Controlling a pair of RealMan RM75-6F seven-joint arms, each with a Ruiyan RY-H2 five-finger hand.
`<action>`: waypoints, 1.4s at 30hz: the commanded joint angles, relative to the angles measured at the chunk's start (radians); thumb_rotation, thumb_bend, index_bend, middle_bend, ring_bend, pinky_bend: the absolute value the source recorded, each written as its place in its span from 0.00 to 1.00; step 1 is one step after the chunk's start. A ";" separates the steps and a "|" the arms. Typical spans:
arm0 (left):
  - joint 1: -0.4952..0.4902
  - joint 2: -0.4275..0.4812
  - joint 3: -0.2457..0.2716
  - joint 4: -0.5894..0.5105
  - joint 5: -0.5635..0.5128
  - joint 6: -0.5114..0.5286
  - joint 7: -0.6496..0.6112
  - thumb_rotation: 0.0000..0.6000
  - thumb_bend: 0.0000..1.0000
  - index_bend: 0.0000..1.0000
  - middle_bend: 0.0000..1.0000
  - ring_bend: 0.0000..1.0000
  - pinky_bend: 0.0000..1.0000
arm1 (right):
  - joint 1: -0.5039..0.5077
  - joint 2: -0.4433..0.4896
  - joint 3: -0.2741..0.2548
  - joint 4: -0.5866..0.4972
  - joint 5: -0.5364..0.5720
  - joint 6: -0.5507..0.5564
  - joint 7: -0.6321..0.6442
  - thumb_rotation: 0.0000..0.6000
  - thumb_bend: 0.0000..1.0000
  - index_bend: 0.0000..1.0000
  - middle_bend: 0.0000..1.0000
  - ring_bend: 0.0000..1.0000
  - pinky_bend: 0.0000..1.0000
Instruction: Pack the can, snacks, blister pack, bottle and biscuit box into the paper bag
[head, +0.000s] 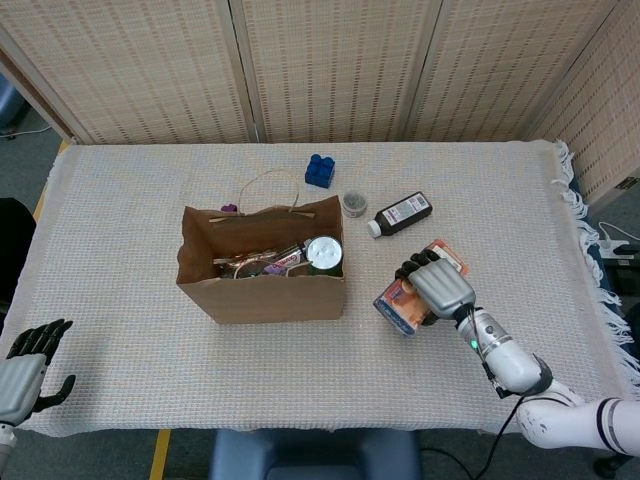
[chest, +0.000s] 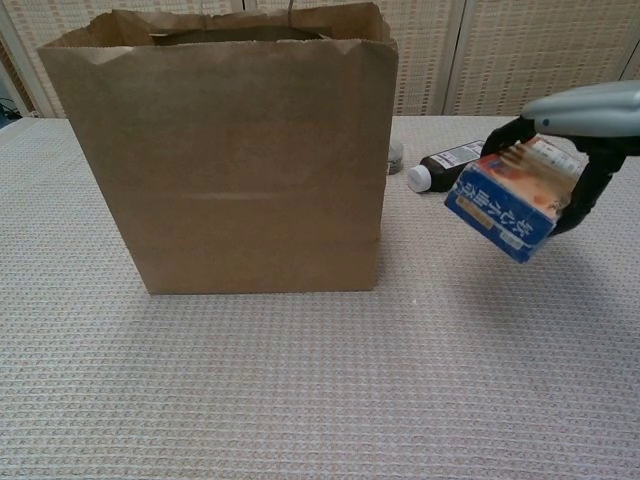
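While gripping the biscuit box (chest: 508, 203), right hand (head: 441, 286) has it off the table (head: 120, 200), tilted, blue end pointing down-left toward the paper bag (chest: 225, 155). Fingers wrapped over top of box, thumb on right side per chest view. Box sits just right of bag, not touching it, below the bag's rim level in chest view.

Bag upright, open top. Head view shows can (head: 323, 251) inside at right end w/ snack packs (head: 262, 262) beside it; blister pack can't be made out.

Bottle (head: 402, 213) lying on its side on table, behind the held box, white cap toward bag. Small round lid-like item (head: 353, 204) just left of the bottle cap. Blue block (head: 319, 170) further back near bag handle.

Left hand (head: 28, 364) at near-left table edge, fingers spread, holding nothing, well apart from everything.
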 joint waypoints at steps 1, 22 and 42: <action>0.000 -0.003 0.000 0.000 0.003 0.002 0.003 1.00 0.41 0.04 0.00 0.00 0.02 | -0.084 0.070 0.095 -0.048 -0.052 0.137 0.163 1.00 0.29 0.63 0.64 0.68 0.77; -0.013 -0.013 -0.003 -0.005 -0.002 -0.016 0.009 1.00 0.41 0.04 0.00 0.00 0.02 | 0.095 -0.292 0.581 -0.216 0.030 0.594 0.059 1.00 0.29 0.63 0.64 0.67 0.77; -0.003 0.005 0.001 -0.001 -0.003 -0.012 -0.032 1.00 0.41 0.04 0.00 0.00 0.02 | 0.297 -0.739 0.726 -0.108 0.213 0.631 0.089 1.00 0.29 0.63 0.64 0.67 0.77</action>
